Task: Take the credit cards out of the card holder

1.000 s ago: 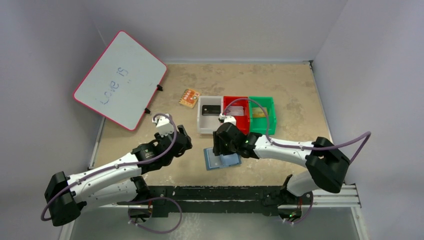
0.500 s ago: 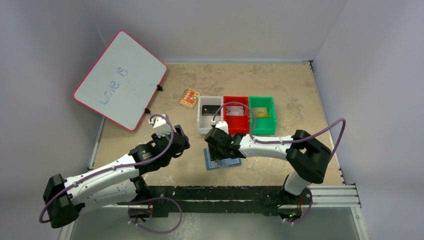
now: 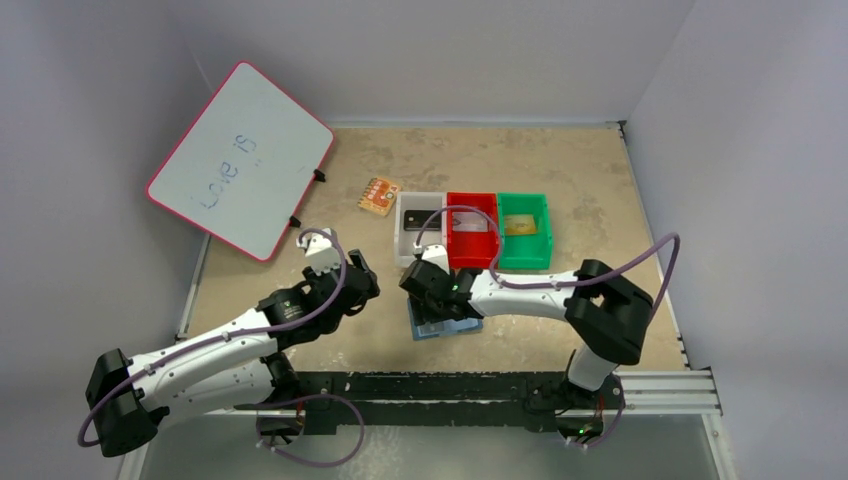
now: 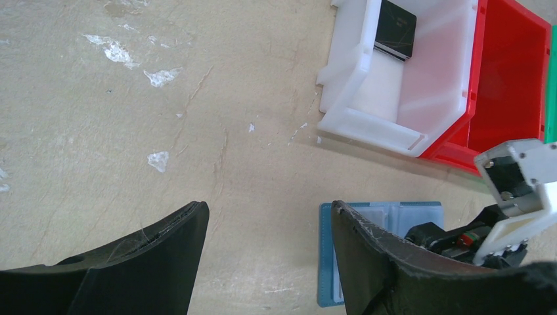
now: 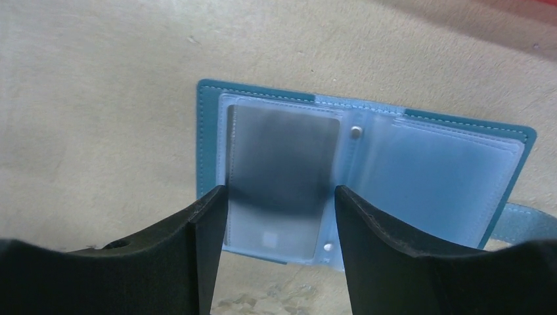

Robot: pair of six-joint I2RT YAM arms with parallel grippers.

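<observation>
Open blue bifold wallet (image 5: 446,177) holding silver-grey card (image 5: 282,151), by tabletop's (image 3: 560,160) near edge; white, red, green plastic bins (image 3: 472,198) behind. Left gripper (image 4: 268,210), right gripper (image 5: 279,197): jaws released.

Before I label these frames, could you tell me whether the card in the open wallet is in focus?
Right wrist view: the grey card looks smeared behind the translucent pocket of the card holder, a dark shadow across it, though the stitching is crisp. Top view: evenly lit, card too small to see.

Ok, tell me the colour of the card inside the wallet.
Silver-grey card, clearest in the right wrist view.
</observation>
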